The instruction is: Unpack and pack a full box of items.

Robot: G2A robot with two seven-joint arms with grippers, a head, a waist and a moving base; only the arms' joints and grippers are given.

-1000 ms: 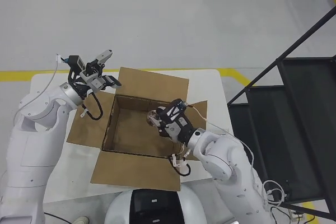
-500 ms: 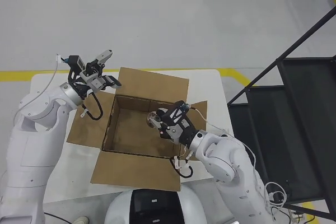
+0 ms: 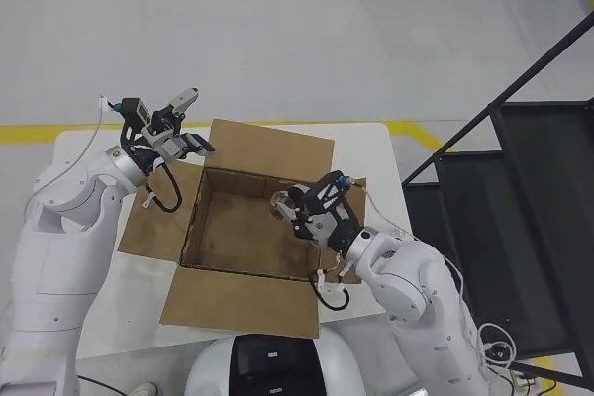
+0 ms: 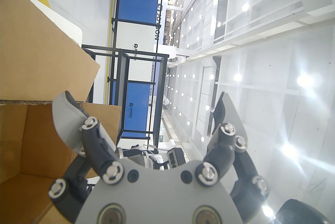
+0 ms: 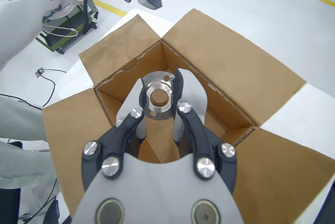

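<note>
**boxwatcher:** so where's the part at?

**me:** My right claw [image 5: 159, 86] is pinching the metal ring [image 5: 156, 78], up over the right side of the open box [image 5: 222, 57]. My left claw [image 4: 145, 104] is spread wide above the box's far left corner.

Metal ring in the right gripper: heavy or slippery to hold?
Probably stiff and heavy for its size: the metal ring looks solid and machined. Its polished face may be slippery, so the right gripper, jaws pinching the raised hub, could lose it.
</note>
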